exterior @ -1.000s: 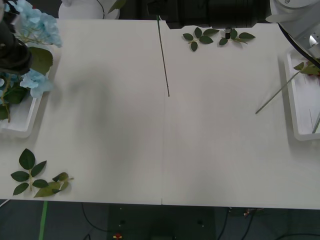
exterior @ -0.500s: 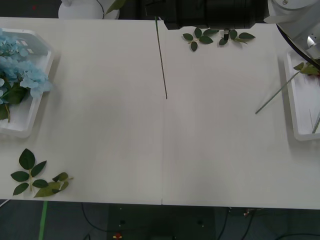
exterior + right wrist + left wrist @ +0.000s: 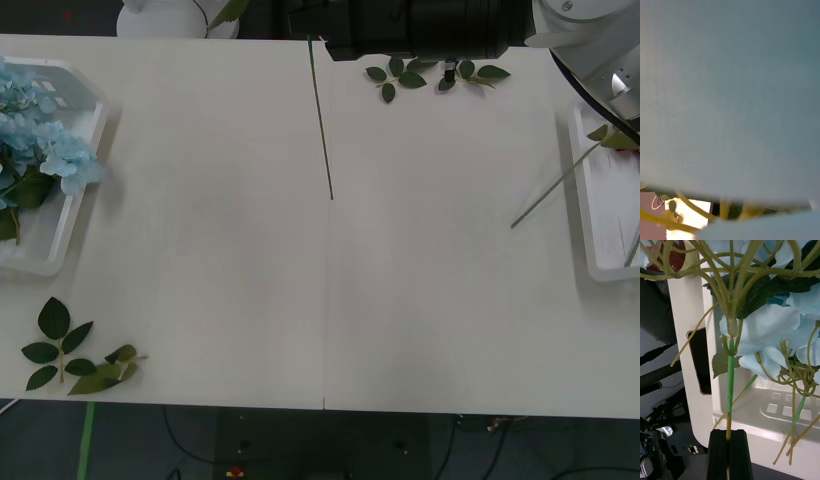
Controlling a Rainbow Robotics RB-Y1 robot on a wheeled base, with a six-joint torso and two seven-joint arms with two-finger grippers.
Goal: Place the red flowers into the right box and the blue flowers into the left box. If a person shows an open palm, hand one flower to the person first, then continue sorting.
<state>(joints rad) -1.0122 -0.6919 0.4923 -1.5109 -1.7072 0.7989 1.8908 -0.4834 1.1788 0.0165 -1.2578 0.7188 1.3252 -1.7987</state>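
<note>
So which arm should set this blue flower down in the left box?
Left. Its pincer is shut on the blue flower stem, at the left box; the right gripper is at the middle of the table's far edge.

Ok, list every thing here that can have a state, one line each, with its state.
left gripper: shut on a blue flower stem.
blue flowers: heaped in the left box, leaves over its rim.
left box: on the table's left edge, holding flowers.
right box: on the table's right edge, a stem sticking out over its rim.
stem mid-table: held up in the right gripper.
leaf sprigs: loose on the table.
</note>
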